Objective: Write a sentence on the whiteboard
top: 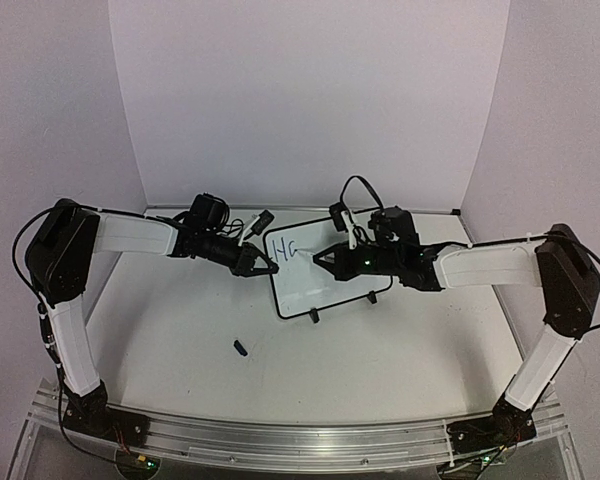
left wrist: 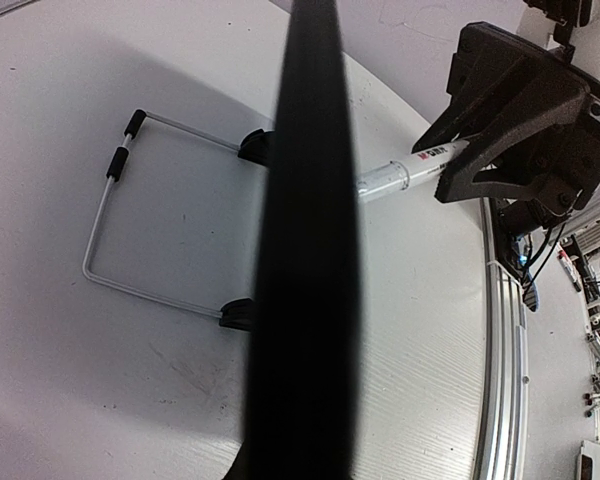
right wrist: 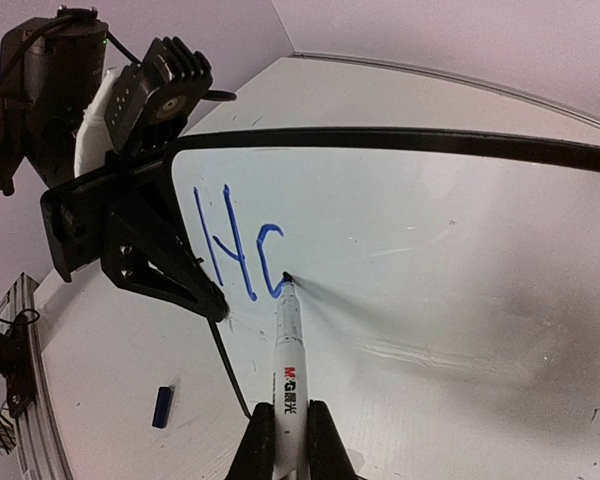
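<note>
At the bottom of the top view, nearest the lens, the two arm bases are seen bolted to an aluminium rail (top: pixel 280 440). Beyond it the whiteboard (top: pixel 330 290) is stood leaning back on the bench (top: pixel 180 330), about midway between the arms, on two black feet (top: pixel 313 318). The left claw (top: pixel 268 268) is set against the board's left edge, and the right claw (top: pixel 315 258) is held over its upper left part, just beside the sentence (top: pixel 285 248), of which only a blue beginning is written. A small dark cap (top: pixel 240 348) is seen on the bench in front of the board, apart from it. In the left wrist view the board's black frame is shown edge-on as a broad dark band; that claw's own fingers cannot be made out. A wire stand (left wrist: pixel 100 220) is shown to the left, and to the right the right claw is closed on a white marker (left wrist: pixel 400 178). In the right wrist view the marker is clamped between the narrowed fingers, its tip touching the board at the foot of the second letter: an "H" and an open curve are written. The left claw is closed on the board's left edge.
</note>
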`<action>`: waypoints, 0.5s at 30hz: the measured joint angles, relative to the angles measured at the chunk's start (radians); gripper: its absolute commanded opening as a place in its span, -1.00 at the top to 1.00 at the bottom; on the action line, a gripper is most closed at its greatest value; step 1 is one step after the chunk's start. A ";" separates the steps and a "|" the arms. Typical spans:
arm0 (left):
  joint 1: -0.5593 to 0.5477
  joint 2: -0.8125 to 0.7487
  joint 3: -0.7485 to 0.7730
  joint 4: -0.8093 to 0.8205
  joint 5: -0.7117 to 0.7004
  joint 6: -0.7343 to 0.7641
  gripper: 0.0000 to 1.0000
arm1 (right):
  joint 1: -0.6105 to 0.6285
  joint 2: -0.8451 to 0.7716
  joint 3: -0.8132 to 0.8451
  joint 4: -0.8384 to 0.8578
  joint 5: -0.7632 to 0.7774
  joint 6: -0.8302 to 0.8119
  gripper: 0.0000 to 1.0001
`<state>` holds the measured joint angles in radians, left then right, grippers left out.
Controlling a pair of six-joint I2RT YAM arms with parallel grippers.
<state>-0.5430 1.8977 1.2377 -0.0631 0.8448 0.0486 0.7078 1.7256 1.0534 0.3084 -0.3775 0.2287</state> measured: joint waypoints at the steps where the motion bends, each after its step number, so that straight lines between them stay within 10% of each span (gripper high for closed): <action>1: 0.000 0.000 0.000 0.000 0.000 0.000 1.00 | 0.000 0.000 0.000 -0.001 0.000 -0.001 1.00; 15: 0.000 0.000 0.000 0.000 0.001 0.000 1.00 | 0.000 0.000 0.037 -0.013 0.005 -0.014 1.00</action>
<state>-0.5430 1.8977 1.2377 -0.0631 0.8455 0.0490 0.7074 1.7256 1.0901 0.2951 -0.3721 0.2142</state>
